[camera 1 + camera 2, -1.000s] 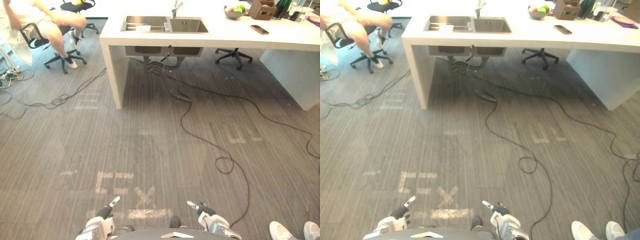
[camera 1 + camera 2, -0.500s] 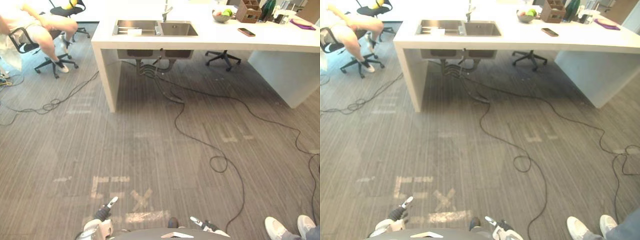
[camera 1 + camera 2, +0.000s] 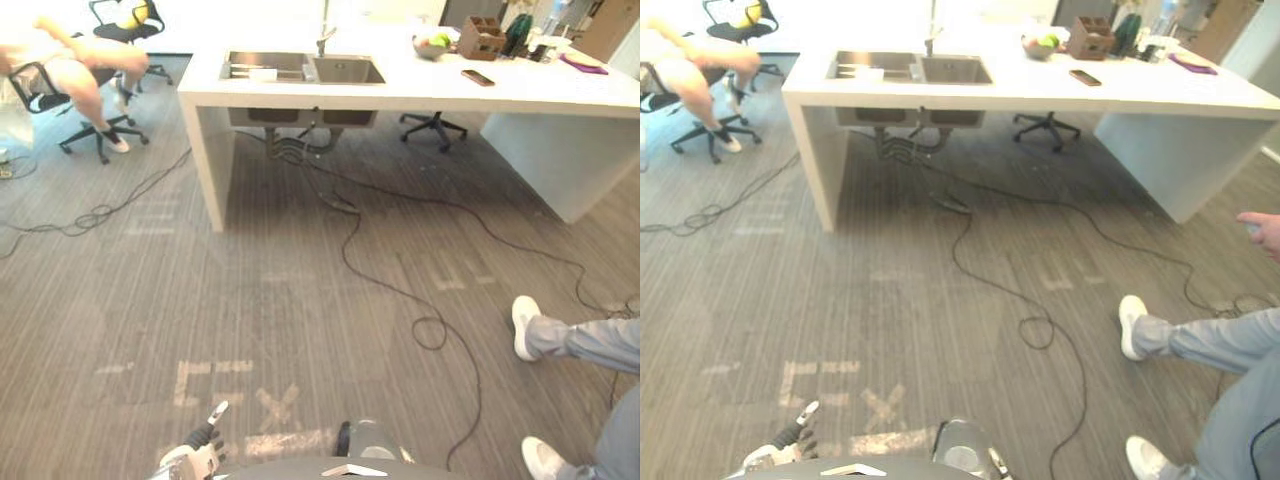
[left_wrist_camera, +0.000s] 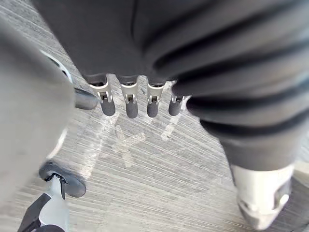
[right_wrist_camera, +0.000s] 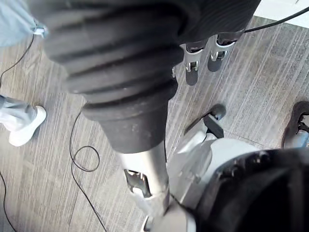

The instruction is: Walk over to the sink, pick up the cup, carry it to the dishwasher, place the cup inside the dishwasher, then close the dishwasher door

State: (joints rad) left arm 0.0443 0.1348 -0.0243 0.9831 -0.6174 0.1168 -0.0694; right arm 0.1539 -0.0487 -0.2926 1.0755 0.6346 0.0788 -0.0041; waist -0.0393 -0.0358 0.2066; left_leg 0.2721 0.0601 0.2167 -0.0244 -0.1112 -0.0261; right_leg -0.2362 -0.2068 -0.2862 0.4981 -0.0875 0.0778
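Reviewing the task state, I judged the run to be in its first step, the walk to the sink. At far left a seated person (image 3: 60,55) occupied an office chair, well apart from the work. The left hand (image 3: 203,443) hung low at the bottom edge of the head view, its fingers (image 4: 131,105) straight and slightly apart, holding nothing. The sink (image 3: 345,70) sat in the white tabletop (image 3: 430,95) across a wide stretch of floor (image 3: 300,300), so the approach was not complete. I could not tell where the cup was. A small pale object (image 3: 263,73) lay in the sink's left basin, too small to identify. The right hand (image 5: 191,67) hung over the floor, fingers (image 5: 215,58) straight, loose and empty. At right, a standing person's legs (image 3: 575,340) were near the path. Remaining, by my judgement: finish the approach, grasp the cup, carry it, load the dishwasher, close its door.
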